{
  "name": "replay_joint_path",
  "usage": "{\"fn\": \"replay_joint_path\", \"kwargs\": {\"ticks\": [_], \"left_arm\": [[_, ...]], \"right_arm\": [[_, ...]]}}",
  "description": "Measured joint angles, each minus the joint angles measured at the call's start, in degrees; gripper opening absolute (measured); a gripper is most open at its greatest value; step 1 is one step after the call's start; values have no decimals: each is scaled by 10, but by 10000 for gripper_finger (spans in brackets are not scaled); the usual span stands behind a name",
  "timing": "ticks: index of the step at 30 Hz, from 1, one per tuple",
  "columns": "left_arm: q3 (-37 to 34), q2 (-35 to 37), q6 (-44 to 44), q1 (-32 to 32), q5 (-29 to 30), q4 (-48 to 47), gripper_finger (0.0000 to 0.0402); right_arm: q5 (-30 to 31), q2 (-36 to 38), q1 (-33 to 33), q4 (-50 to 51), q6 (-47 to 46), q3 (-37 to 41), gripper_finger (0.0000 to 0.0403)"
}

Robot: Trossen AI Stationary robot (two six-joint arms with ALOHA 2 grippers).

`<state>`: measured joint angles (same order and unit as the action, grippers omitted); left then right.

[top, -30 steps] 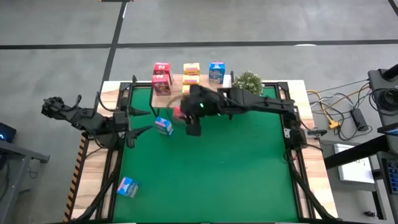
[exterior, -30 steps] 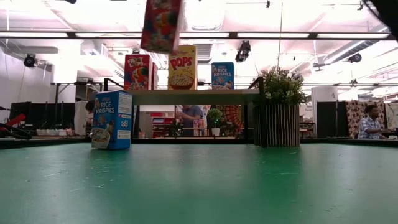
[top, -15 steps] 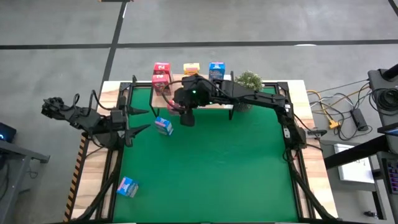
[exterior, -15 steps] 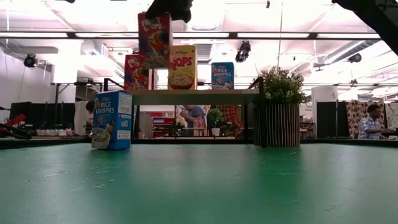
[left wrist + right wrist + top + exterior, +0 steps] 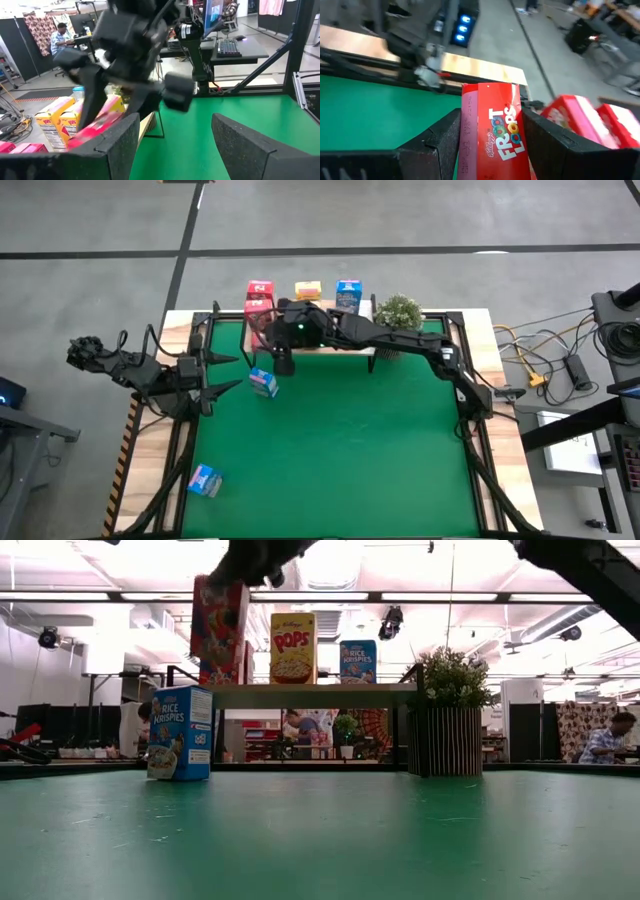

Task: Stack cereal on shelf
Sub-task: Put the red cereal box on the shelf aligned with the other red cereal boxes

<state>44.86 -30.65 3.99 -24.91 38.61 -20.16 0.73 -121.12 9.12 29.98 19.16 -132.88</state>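
My right gripper [image 5: 490,116] is shut on a pink-red Froot Loops cereal box [image 5: 495,135] and hangs over the left end of the light-wood shelf [image 5: 310,695] at the table's far edge. On the shelf stand pink-red boxes [image 5: 258,298], a yellow Pops box [image 5: 293,647] and a blue Rice Krispies box [image 5: 358,661]. A blue box [image 5: 180,732] stands on the green table in front of the shelf's left end. Another blue box [image 5: 205,480] lies near the front left. My left gripper [image 5: 222,373] waits open at the table's left side. My right gripper pinches the Froot Loops box between its two fingers [image 5: 442,142], one on each narrow side [image 5: 468,135], with the printed front facing the wrist camera. The fingers come from above and from the table's right. The box [image 5: 220,620] hangs tilted, clear of the shelf.
A small potted plant [image 5: 400,310] stands at the shelf's right end. The green tabletop [image 5: 360,440] spreads in front of the shelf. Beyond the table a person [image 5: 605,740] sits in the room.
My right gripper has carried the pink-red box toward the table's left and far edge, to the shelf's left end, and down a little. The box has stayed slightly tilted. The left arm has kept still.
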Motion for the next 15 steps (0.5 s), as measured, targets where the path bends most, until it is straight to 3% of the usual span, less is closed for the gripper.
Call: {"fn": "replay_joint_path", "kwargs": {"ticks": [3, 9, 15], "left_arm": [[0, 0, 0, 0, 0, 0, 232], [0, 0, 0, 0, 0, 1, 232], [0, -1, 0, 0, 0, 3, 232]], "right_arm": [[30, -11, 8, -12, 20, 0, 185], [34, -19, 23, -18, 29, 0, 185], [-3, -20, 24, -19, 27, 0, 185]]}}
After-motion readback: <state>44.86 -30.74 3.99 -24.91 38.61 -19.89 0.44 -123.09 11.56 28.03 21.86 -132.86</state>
